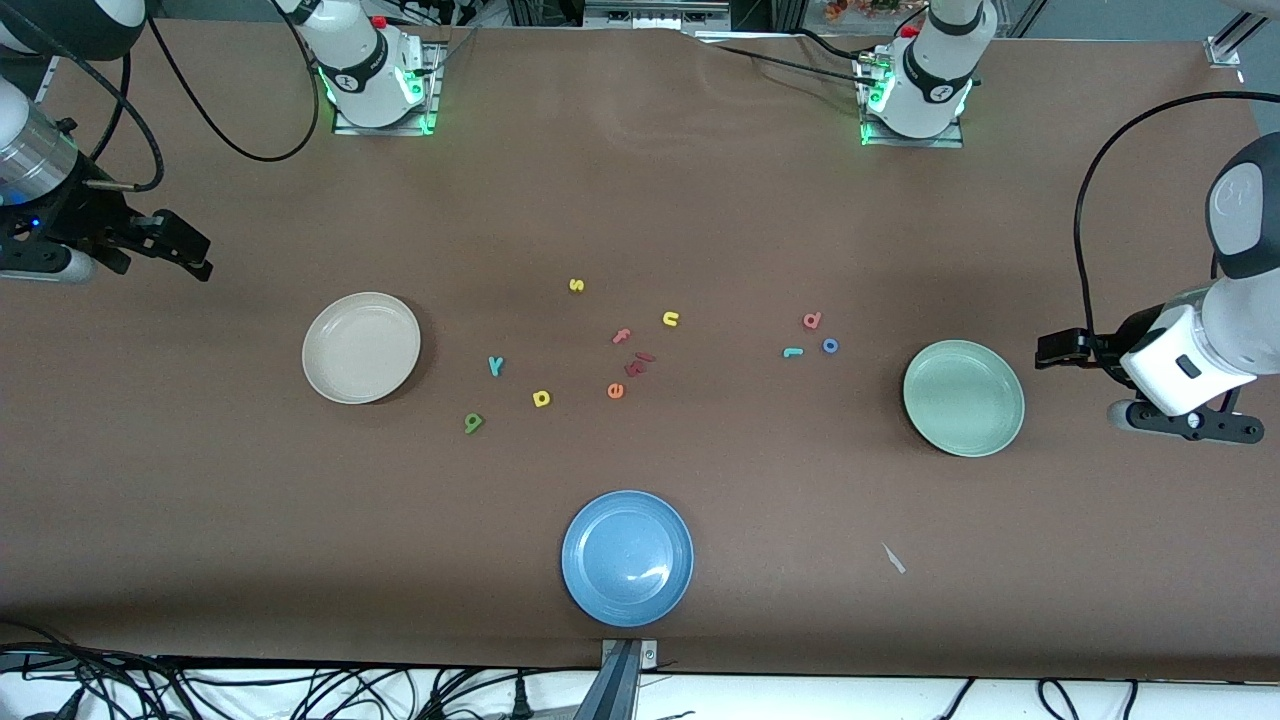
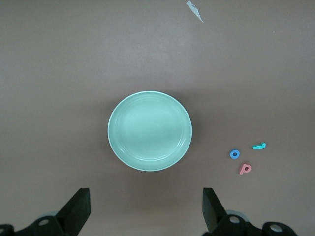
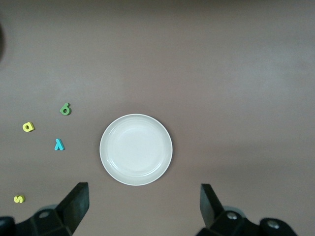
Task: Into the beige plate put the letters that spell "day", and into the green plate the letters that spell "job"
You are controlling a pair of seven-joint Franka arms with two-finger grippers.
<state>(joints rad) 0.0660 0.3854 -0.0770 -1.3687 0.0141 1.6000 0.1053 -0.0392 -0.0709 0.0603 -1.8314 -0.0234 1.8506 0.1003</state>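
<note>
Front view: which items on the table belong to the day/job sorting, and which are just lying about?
Belong to the job:
- beige plate
- green plate
- teal y, yellow a, green b
- teal j, blue o, pinkish-red d

Just lying about:
- blue plate
- yellow s, yellow n
- pink f, orange e
- white scrap

Left wrist view: left gripper (image 2: 145, 209) hangs over bare table (image 2: 59, 73), fingers (image 2: 78, 206) spread wide, nothing between them. Green plate (image 2: 150, 131) empty. Beside it, clustered but apart: teal "j" (image 2: 259, 146), blue "o" (image 2: 235, 154), pinkish-red "d" (image 2: 245, 169). Small pale scrap (image 2: 195, 11) lies well apart.
</note>
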